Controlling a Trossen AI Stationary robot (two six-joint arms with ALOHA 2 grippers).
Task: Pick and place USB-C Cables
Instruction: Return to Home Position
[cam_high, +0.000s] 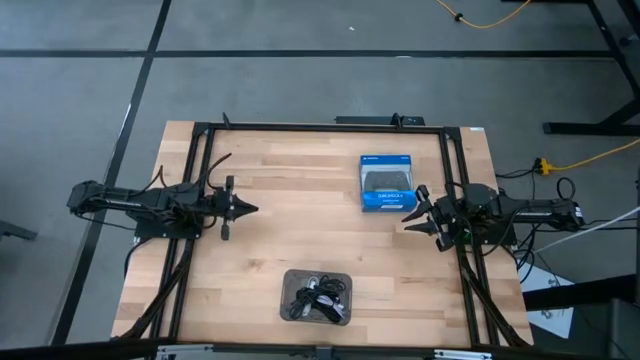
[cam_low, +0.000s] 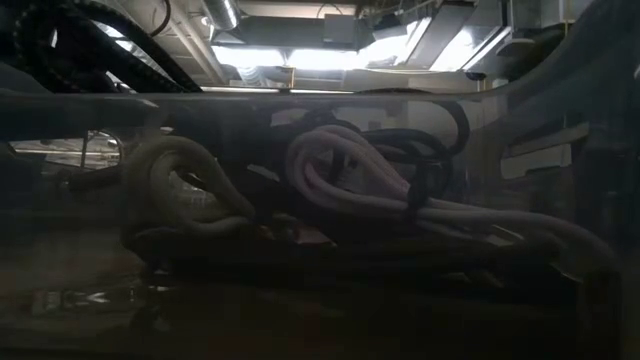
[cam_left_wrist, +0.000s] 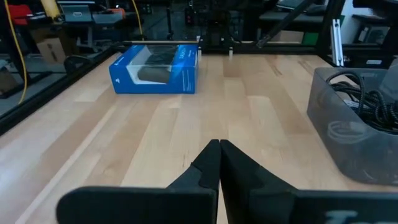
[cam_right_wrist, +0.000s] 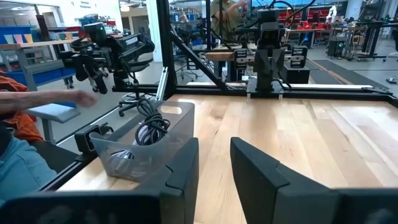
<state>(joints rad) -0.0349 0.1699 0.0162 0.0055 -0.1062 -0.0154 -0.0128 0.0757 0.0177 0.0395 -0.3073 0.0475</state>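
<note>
The USB-C cables (cam_high: 318, 296) lie as small coiled bundles, black and pale grey, inside a clear grey bin (cam_high: 292, 277) near the table's near edge. The low view looks through the bin wall at pale coils (cam_low: 340, 180) and black ones (cam_low: 430, 150). The cables (cam_right_wrist: 149, 129) also stick up from the bin (cam_right_wrist: 124, 155) in the right wrist view. My left gripper (cam_high: 252, 209) hovers over the table's left part, shut, touching nothing. My right gripper (cam_high: 408, 218) is open, at the right side near the blue box (cam_high: 387, 183).
A blue box (cam_left_wrist: 155, 68) with a dark device in it lies flat on the table's far right part. Black frame rails (cam_high: 320, 127) run along the table's edges. A person's hand and orange sleeve (cam_right_wrist: 37, 102) show beyond the table's near side. Bare wood lies mid-table.
</note>
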